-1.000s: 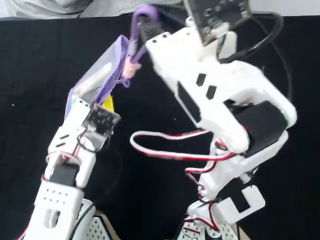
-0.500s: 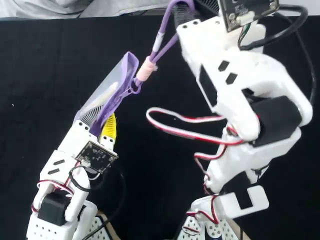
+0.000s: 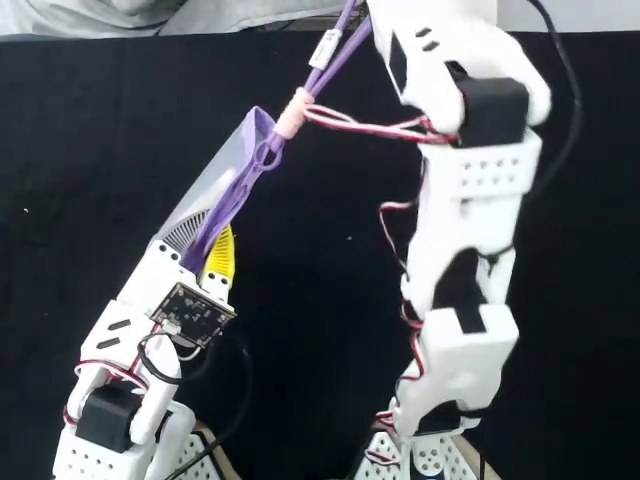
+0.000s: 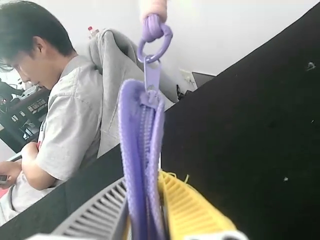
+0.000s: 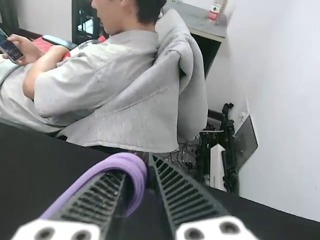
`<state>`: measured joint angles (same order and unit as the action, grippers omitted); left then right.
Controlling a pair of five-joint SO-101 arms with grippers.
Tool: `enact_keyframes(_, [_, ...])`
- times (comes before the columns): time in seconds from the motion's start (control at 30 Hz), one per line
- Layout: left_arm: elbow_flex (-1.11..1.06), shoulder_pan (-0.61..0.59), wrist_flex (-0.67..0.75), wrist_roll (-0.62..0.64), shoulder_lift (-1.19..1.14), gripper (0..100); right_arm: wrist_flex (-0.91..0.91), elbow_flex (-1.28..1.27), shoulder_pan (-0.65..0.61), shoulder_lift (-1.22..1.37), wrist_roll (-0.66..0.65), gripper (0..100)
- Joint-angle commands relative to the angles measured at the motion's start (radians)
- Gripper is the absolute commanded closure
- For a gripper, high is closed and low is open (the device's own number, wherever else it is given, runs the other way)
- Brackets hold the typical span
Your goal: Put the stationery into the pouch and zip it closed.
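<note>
- Left end effector [image 3: 205,250], with one grey finger and one yellow, is clamped on the near end of the pouch [image 3: 235,170]. It holds the pouch up off the black table [image 3: 90,130] at a tilt, far end higher.
- Right end effector [image 5: 145,192] is pinched closed on the purple strap [image 3: 338,52]. The strap runs taut from the top of the high view, through a pink sleeve [image 3: 290,112], to the ring [image 4: 154,36] on the zip pull [image 4: 151,77].
- The zip pull sits at the far end of the pouch. In the left wrist view the purple zip tape below it looks joined all the way down to the fingers.
- The step in hand looks like the zipping, and it appears to be at or very near its end.
- The next move probably calls for the right arm to slacken the strap before either end effector lets go, then for the pouch to be lowered flat. Releasing under tension could make the pouch swing or snap back.
- The pouch's clear side shows pale in the high view, and what lies inside cannot be made out.
</note>
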<state>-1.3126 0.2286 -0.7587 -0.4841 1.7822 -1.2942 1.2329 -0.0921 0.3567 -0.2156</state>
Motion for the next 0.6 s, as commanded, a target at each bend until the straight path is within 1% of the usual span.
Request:
enact_keyframes(0.0, [0.019, 0.038, 0.009, 0.014, 0.011, 97, 0.081, 0.012, 0.068, 0.041, -0.008, 98.7])
enact_keyframes(0.13, [0.019, 0.084, 0.005, 0.014, 0.012, 97, 0.123, 0.013, 0.092, 0.114, -0.008, 98.7])
enact_keyframes(0.57, [0.027, 0.081, 0.005, 0.020, 0.046, 97, 0.175, 0.008, 0.140, 0.285, 0.002, 98.7])
